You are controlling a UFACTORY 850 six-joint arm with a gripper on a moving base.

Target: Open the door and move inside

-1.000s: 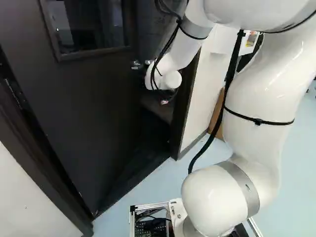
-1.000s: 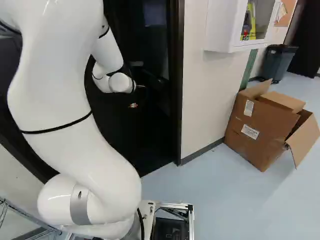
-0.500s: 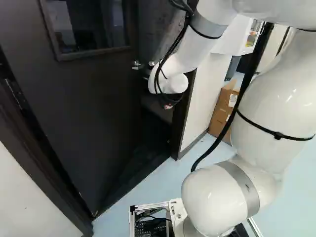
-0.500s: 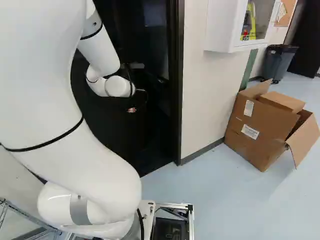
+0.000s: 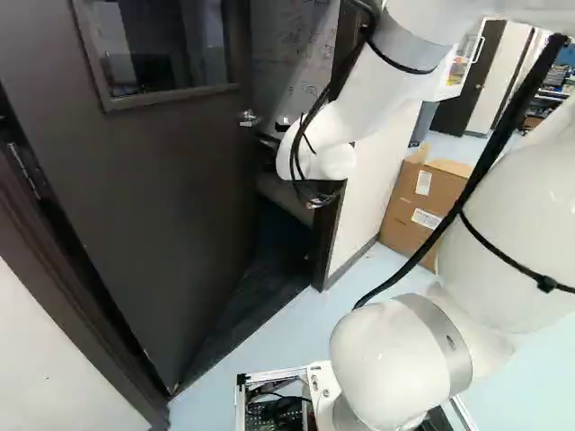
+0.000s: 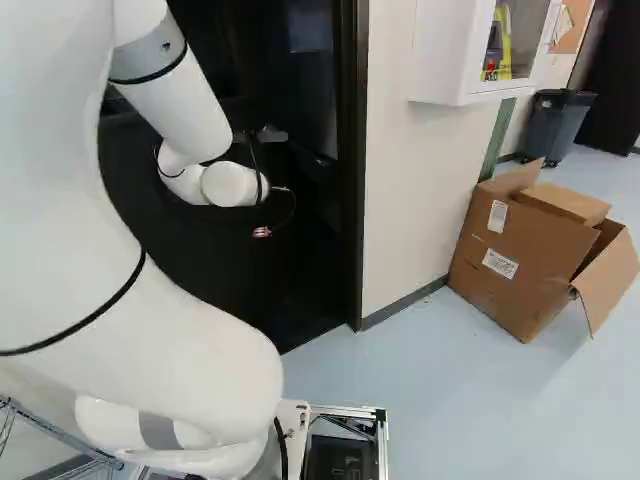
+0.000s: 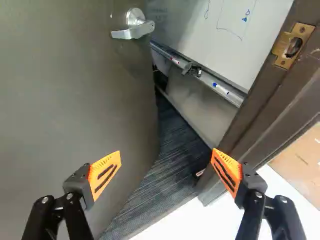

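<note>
Orange at both pads [image 7: 97, 173], gapes wide, gripping nothing. Faces the gap between the partly open door [image 7: 75, 100] and its frame [image 7: 255, 110].

- The door [image 5: 153, 197] was dark, upright and partly open.
- It had a window [image 5: 166, 45] in its upper part.
- Its silver lever handle [image 7: 134, 31] was near the free edge, opposite the hinge side.
</note>
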